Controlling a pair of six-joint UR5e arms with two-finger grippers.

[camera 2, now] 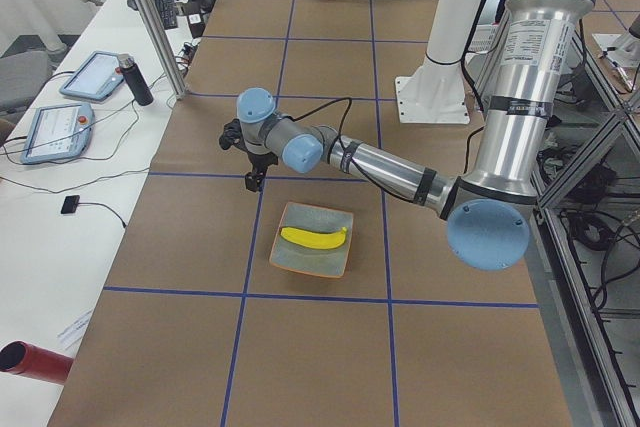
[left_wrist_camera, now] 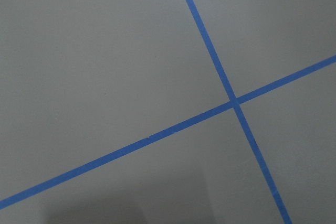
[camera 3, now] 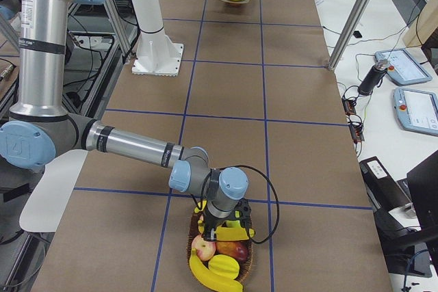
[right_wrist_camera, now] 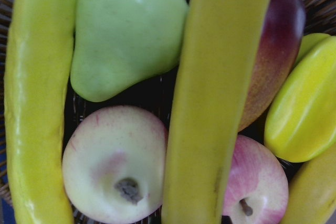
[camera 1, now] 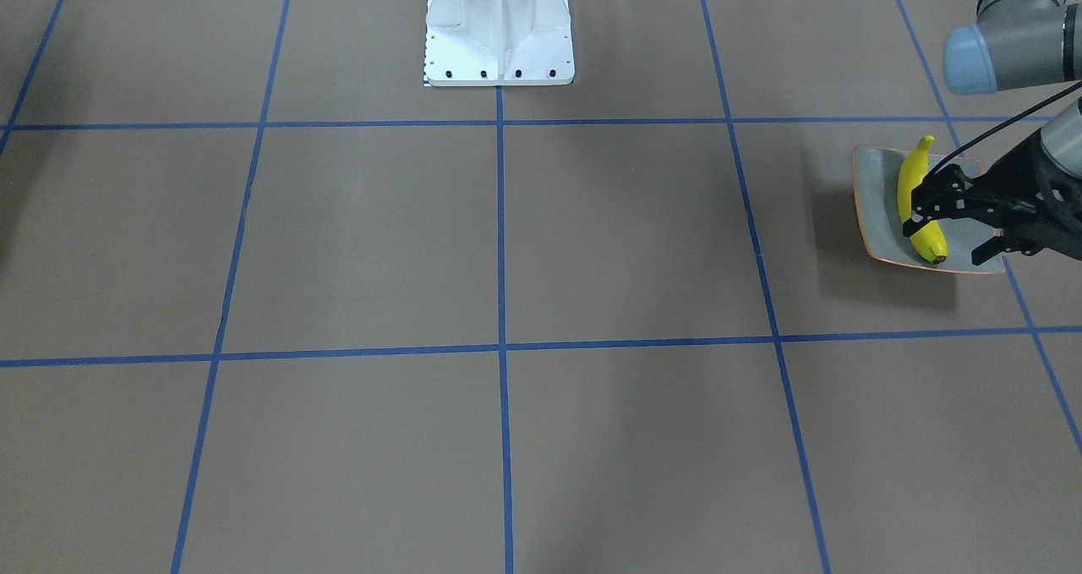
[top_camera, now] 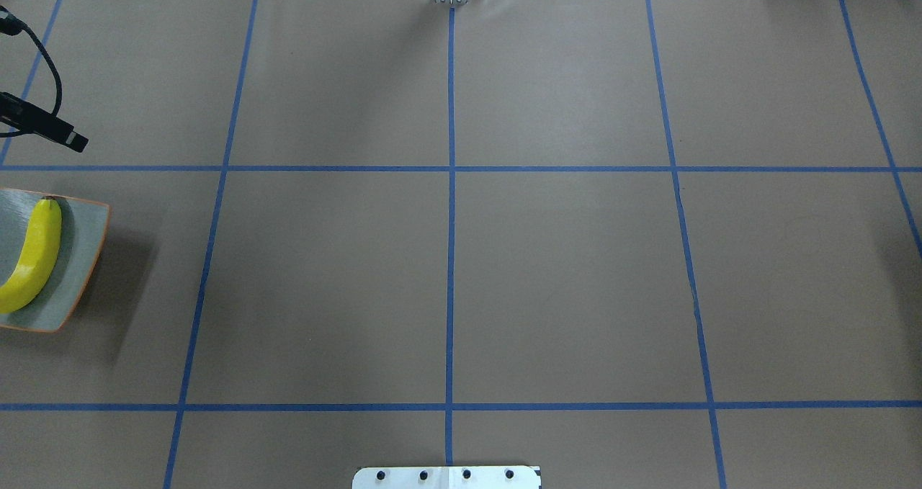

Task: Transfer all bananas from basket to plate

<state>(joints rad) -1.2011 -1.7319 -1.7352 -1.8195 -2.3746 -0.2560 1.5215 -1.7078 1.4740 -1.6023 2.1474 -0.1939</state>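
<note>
One yellow banana (camera 1: 911,183) (top_camera: 32,258) lies free on the square grey-green plate (camera 1: 875,210) (top_camera: 81,258) (camera 2: 300,262). My left gripper (camera 1: 951,227) (camera 2: 250,162) hovers open above the table, just past the plate's far side, holding nothing. The wicker basket (camera 3: 250,254) at the table's other end holds more bananas. My right gripper (camera 3: 226,227) is down in it, right over a banana (camera 3: 233,233) (right_wrist_camera: 215,103). It is partly open; whether it is closing I cannot tell. Another banana (right_wrist_camera: 37,103) lies along the basket's rim.
A green pear (right_wrist_camera: 126,30), two apples (right_wrist_camera: 113,166), a mango (right_wrist_camera: 275,51) and a star fruit (right_wrist_camera: 304,108) crowd the basket. A white post stands at the middle of the table's long edge. Tablets (camera 2: 60,107) and a metal post (camera 2: 150,17) line the operators' side.
</note>
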